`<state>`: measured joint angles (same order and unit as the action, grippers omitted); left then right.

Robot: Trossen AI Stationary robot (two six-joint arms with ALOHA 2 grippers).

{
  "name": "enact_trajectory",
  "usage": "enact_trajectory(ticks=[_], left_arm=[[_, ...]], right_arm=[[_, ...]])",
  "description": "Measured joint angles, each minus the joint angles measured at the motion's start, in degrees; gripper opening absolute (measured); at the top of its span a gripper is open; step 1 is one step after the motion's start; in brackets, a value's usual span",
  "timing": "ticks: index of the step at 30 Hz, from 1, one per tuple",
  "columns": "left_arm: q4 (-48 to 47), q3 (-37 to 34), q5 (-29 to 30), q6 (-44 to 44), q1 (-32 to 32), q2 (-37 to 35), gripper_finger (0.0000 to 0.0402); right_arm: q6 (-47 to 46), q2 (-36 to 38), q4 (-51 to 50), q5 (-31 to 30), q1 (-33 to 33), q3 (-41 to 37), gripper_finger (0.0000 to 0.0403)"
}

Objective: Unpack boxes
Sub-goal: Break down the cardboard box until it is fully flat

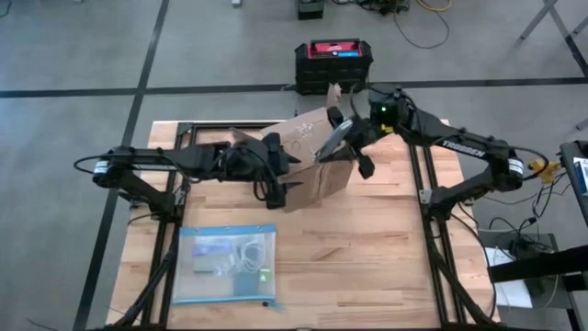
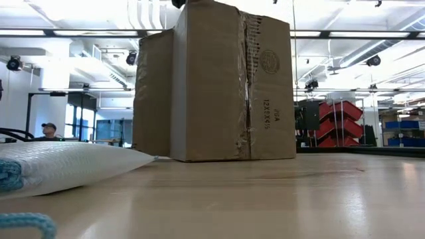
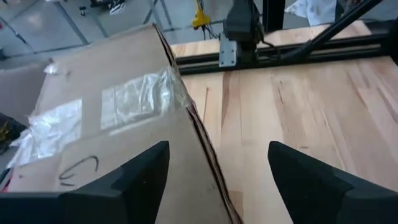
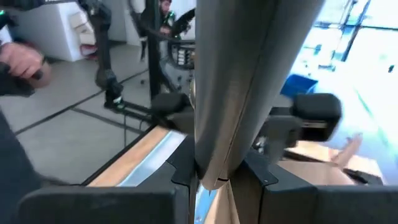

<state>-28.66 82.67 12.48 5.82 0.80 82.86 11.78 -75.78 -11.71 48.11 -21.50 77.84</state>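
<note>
Wooden desk (image 1: 367, 257) on a black frame, grey floor around it, open workshop hall behind in the low view. Brown cardboard box (image 1: 312, 156) is standing near the far edge of the desk, about mid-width, flaps up, clear tape on its top panel; in the low view it is rising as the tallest thing, tape seam running down its corner.

My left arm is reaching in flat from the left edge, wrist level, left claw (image 1: 276, 175) sitting right at the box's left side. Its fingers (image 3: 134, 177) are spread wide, released, straddling the box's taped top edge with nothing clamped between them.

My right arm is bending in from the right edge, elbow out, forearm angled toward the far edge. My right claw (image 1: 342, 136) is clenched on a smooth grey item over the box's right side; in the right wrist view the item is running straight up between my fingers (image 4: 99, 202).

Clear blue-edged bag (image 1: 225, 264) is lying flat near the front-left corner, well apart from the box. Black crate with red top (image 1: 333, 62) is sitting on the floor beyond the far edge.
</note>
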Motion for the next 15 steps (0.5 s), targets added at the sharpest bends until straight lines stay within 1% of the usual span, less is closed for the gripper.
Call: enact_trajectory(ticks=[4,8,15], left_arm=[[-0.6,0.0,0.5,-0.3,0.0,0.2,0.0259],[-0.8,0.0,0.5,-0.4,0.0,0.2,0.0254],[-2.1,0.1,0.6,-1.9,0.0,0.8,0.0250]], right_arm=[[-0.8,-0.9,3.9,-1.9,0.0,-3.4,0.0047],[-2.2,-2.2,6.6,-2.0,-0.1,-3.5,0.0047],[-3.0,-4.0,5.7,-1.8,-0.4,-3.6,0.0047]])
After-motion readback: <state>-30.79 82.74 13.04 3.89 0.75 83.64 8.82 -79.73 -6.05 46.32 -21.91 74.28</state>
